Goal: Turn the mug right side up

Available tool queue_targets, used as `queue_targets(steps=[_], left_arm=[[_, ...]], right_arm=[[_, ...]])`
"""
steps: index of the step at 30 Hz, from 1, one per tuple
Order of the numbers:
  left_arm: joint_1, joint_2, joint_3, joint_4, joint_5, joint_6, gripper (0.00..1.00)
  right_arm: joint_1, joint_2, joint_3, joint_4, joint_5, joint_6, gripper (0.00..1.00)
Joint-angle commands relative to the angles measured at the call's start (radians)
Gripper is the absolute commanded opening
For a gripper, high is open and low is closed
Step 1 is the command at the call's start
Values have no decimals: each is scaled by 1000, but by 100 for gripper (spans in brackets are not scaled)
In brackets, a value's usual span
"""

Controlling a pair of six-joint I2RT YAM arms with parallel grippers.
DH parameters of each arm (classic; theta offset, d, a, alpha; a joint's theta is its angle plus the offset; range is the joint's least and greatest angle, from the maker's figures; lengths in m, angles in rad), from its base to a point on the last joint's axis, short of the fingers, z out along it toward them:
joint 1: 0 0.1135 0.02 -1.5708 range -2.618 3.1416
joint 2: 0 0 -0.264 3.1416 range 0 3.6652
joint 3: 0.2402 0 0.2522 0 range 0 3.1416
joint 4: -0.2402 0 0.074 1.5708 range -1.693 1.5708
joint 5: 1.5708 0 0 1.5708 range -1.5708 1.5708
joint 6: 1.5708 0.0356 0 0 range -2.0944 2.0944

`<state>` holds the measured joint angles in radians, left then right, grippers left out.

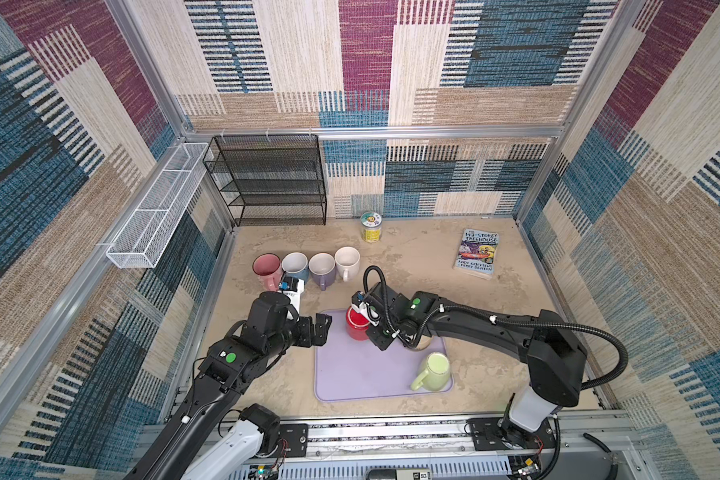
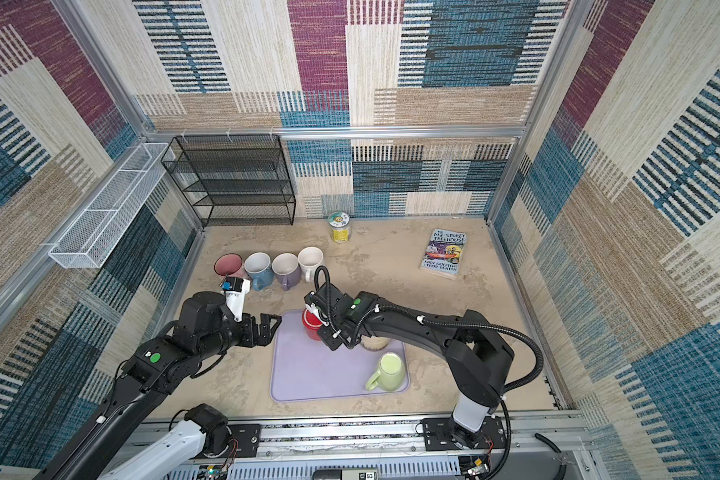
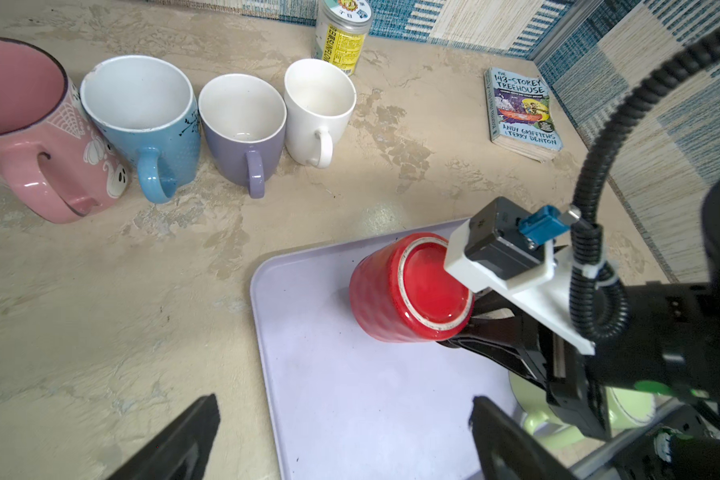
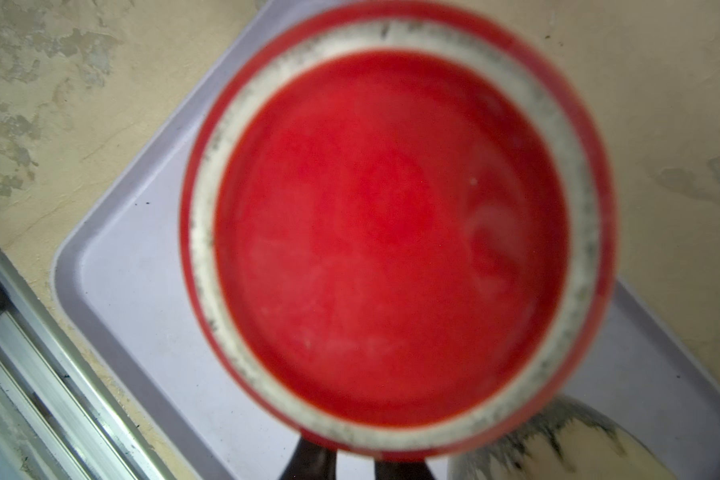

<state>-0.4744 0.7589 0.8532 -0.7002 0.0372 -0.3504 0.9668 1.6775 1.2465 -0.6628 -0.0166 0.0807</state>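
Green mug (image 1: 433,372) is sitting mouth-down on the near right corner of the lavender tray (image 1: 350,382), closest to us. Left gripper (image 1: 314,328) is hovering just beside the tray's left edge, jaws spread wide, holding nothing. Next we are finding the red mug (image 3: 408,291) at the tray's far edge, bottom up, base ring facing the cameras; we are not able to tell whether its rim is touching the tray. Right gripper (image 3: 476,322) is pinching narrow at the mug's side, where we are guessing the handle is, though the handle itself is hidden. Cream speckled mug (image 2: 376,343) is sitting just beside it, under the right arm. We are judging the step as lift-and-flip: we are advising a straight lift first so the rim is clearing the tray, then a slow half roll of the wrist away from the cream mug, since a handle pinch is likely letting the body swing. Left jaws are placed well for steadying the body if it is slipping. We are wanting it flat on the tray before releasing. Farther back, pink mug (image 1: 267,266), blue mug (image 1: 295,266), purple mug (image 1: 321,268) and white mug (image 1: 347,259) are standing upright in a row; jar (image 1: 371,226) and book (image 1: 476,253) are lying beyond, well apart.
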Motion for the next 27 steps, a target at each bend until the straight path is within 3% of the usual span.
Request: queue_targets(steps=[1,12,20,27], left_arm=[[0,-12,-6,39,23,17,100],[0,-96,-50,110,87,10,100],[0,-142,-90,210,191,-26,99],[0,-198,-207,418,302,-155,100]], right_arm=[[1,-47,-11,99,-1,1,0],[0,-293,-171,303,-114,-20,0],[-2,-464,-280,454,-187,-22,0],[-24,-595,-364,564,-237,-21,0]])
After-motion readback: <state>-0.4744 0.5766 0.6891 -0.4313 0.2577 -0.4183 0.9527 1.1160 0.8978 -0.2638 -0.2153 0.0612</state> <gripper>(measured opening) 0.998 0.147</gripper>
